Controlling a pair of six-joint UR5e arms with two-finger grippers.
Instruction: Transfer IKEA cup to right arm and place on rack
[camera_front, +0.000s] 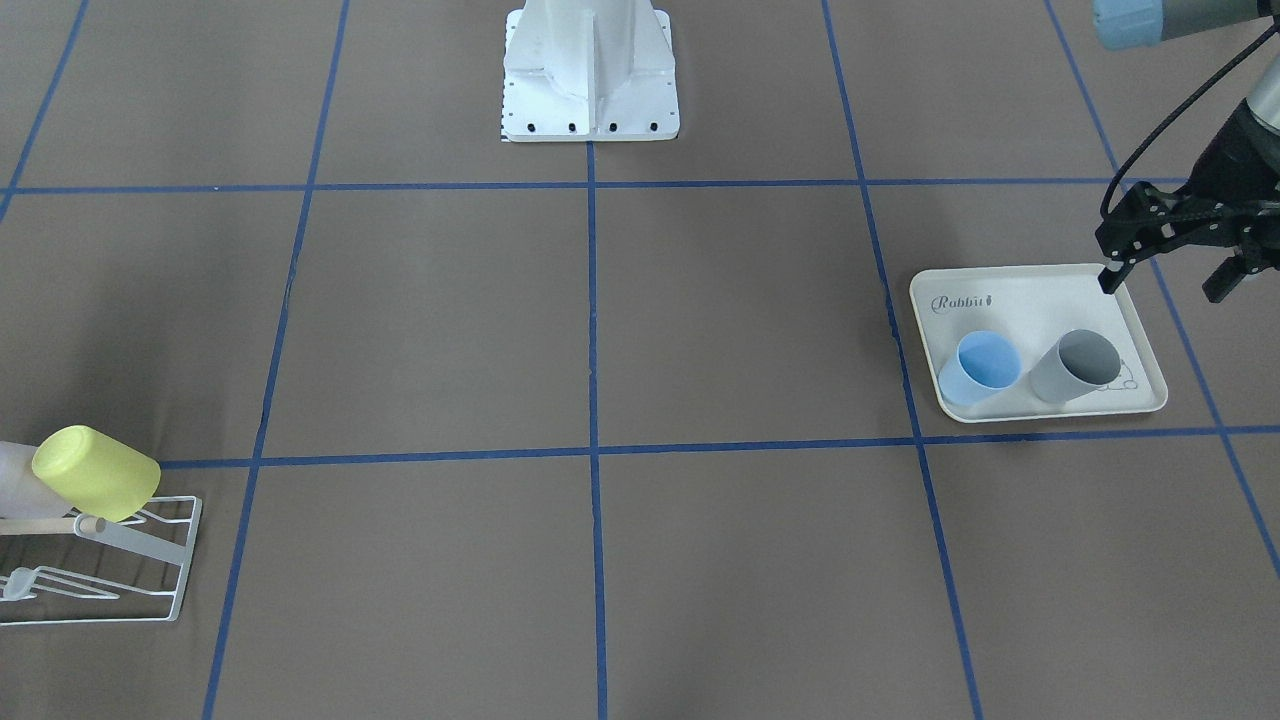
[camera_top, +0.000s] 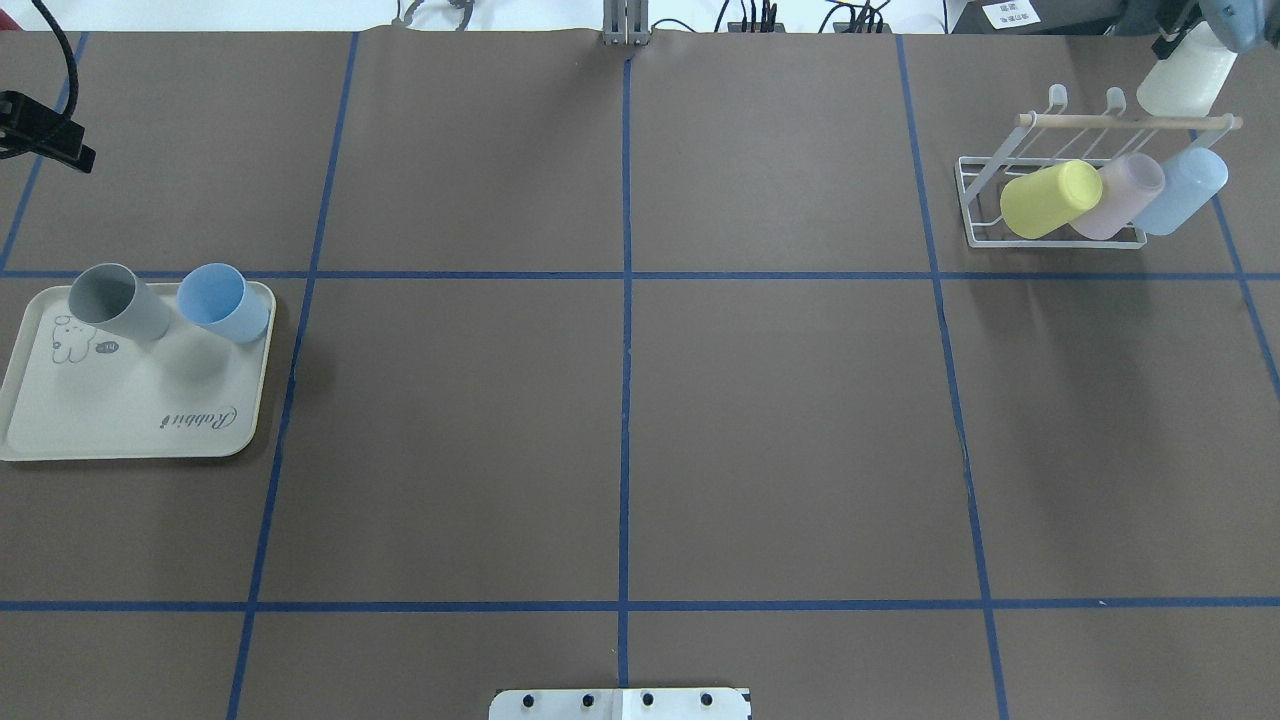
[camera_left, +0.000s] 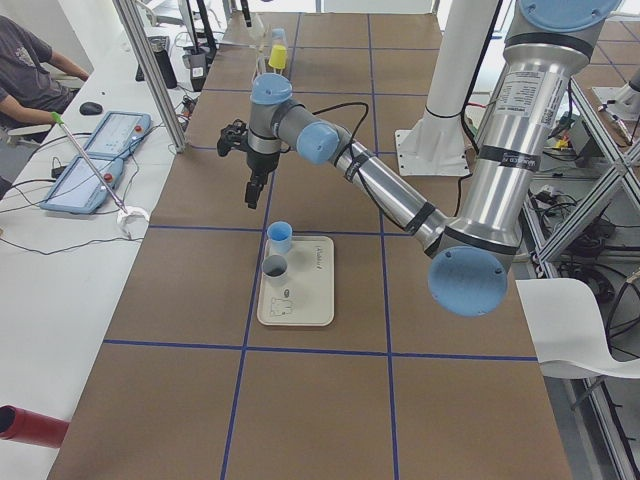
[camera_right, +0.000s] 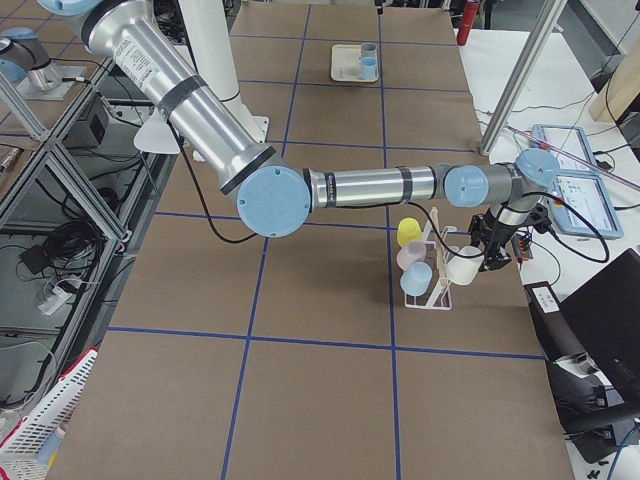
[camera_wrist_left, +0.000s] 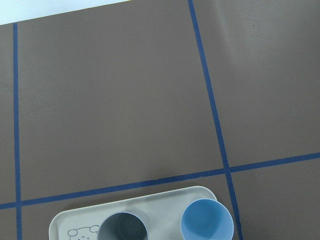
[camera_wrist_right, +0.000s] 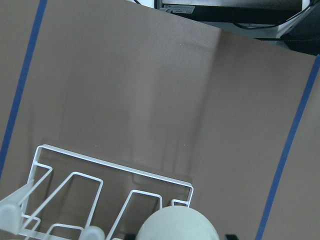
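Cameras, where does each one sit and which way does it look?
Front: across the table, facing the robot's base; open left gripper near the tray.
Overhead: above the table, on the robot's side, looking down; tray left, rack right.
Left side: table's end; left arm nearest.
Right side: other end; right arm holds a white cup.
Left wrist: down on grey cup, blue cup.
Right wrist: down on white cup, rack.
Shared: front and overhead both show tray.
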